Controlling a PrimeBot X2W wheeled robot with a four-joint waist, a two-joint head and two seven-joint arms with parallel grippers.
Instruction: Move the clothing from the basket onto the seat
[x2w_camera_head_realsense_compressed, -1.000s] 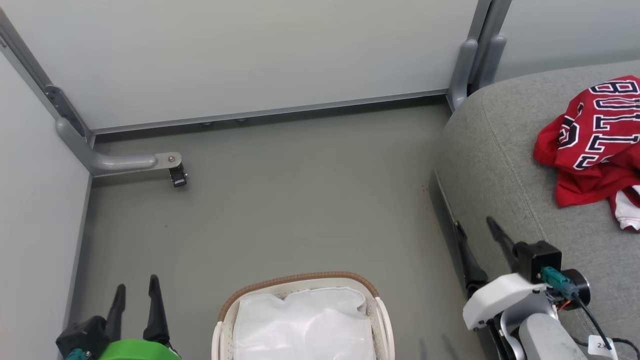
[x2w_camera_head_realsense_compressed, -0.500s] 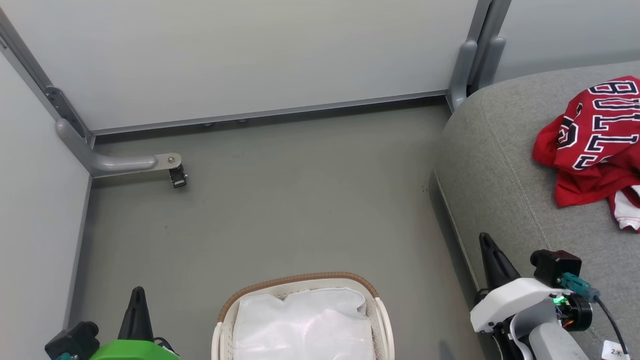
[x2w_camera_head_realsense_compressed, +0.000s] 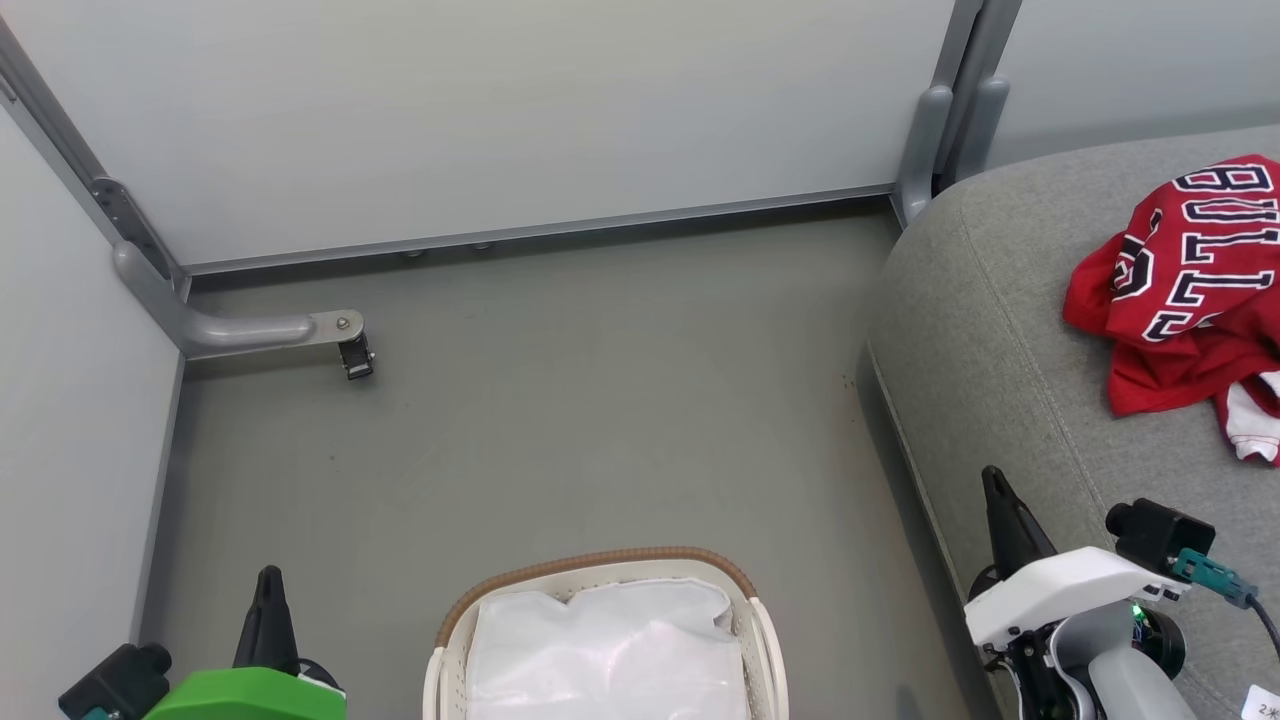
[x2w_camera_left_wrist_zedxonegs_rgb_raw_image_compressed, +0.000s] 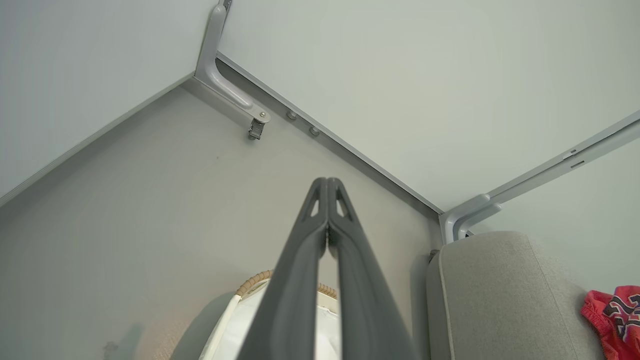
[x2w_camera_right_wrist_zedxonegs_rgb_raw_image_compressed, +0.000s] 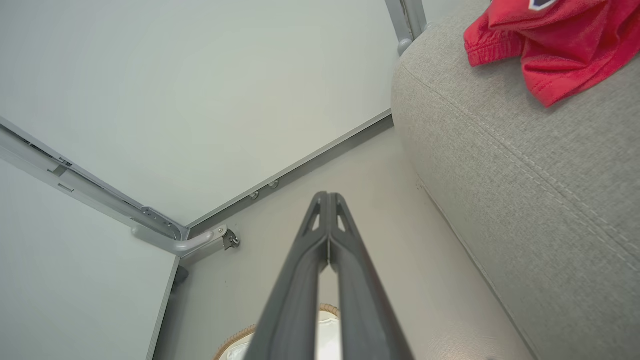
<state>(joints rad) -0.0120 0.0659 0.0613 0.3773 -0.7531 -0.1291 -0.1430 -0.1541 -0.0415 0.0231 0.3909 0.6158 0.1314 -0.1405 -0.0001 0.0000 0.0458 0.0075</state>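
While clothing (x2w_camera_head_realsense_compressed: 1185, 300) rests on the seat (x2w_camera_head_realsense_compressed: 1000, 350), the basket (x2w_camera_head_realsense_compressed: 600, 557) holds lining (x2w_camera_head_realsense_compressed: 610, 650).

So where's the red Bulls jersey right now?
In the head view the jersey lies crumpled on the grey seat at the right edge, apart from the basket on the floor at bottom centre.

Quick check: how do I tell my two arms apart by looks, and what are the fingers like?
The left gripper has a bright green wrist cover; the right gripper has a white wrist cover and a teal cable connector. Both have long, dark grey, tapering fingers with triangular cut-outs near the tips.
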